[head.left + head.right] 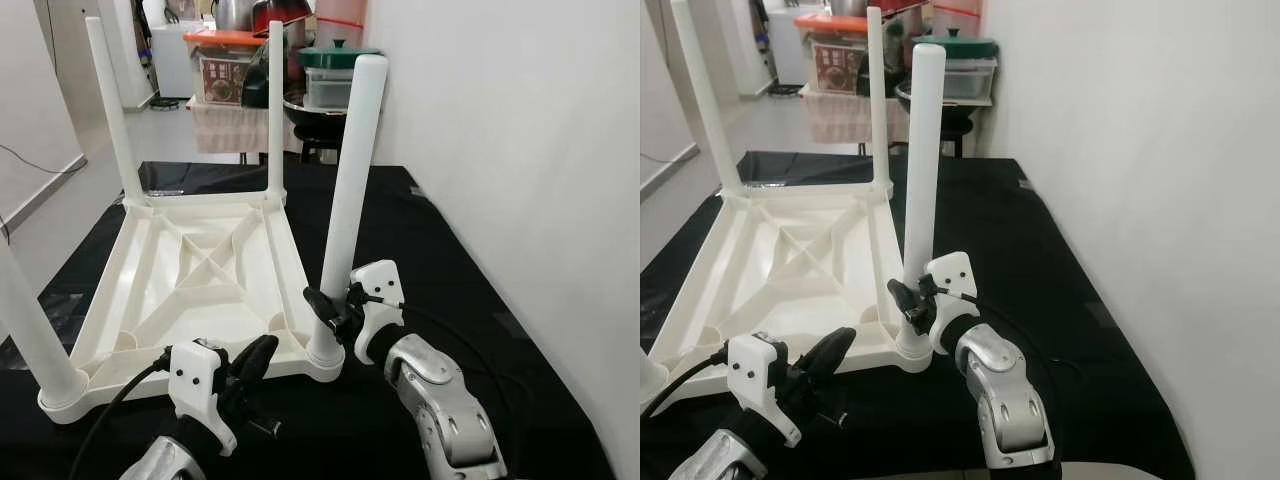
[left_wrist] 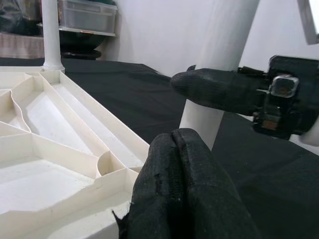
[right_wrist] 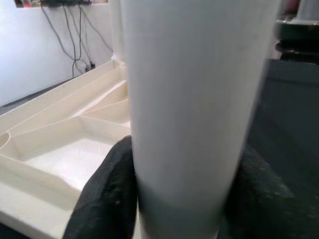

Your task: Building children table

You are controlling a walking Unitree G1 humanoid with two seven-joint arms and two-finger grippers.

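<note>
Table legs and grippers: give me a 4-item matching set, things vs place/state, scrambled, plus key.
1. right gripper
2. left gripper
3. tabletop
4. green lid

A. upside down on the black cloth
B. shut, empty, by the near edge of the tabletop
C. on a clear box in the background
D. shut on the near right leg, low down

Pairs: 1-D, 2-B, 3-A, 4-C

White table (image 1: 210,270) (legs too) — black cloth (image 1: 440,250)
</note>
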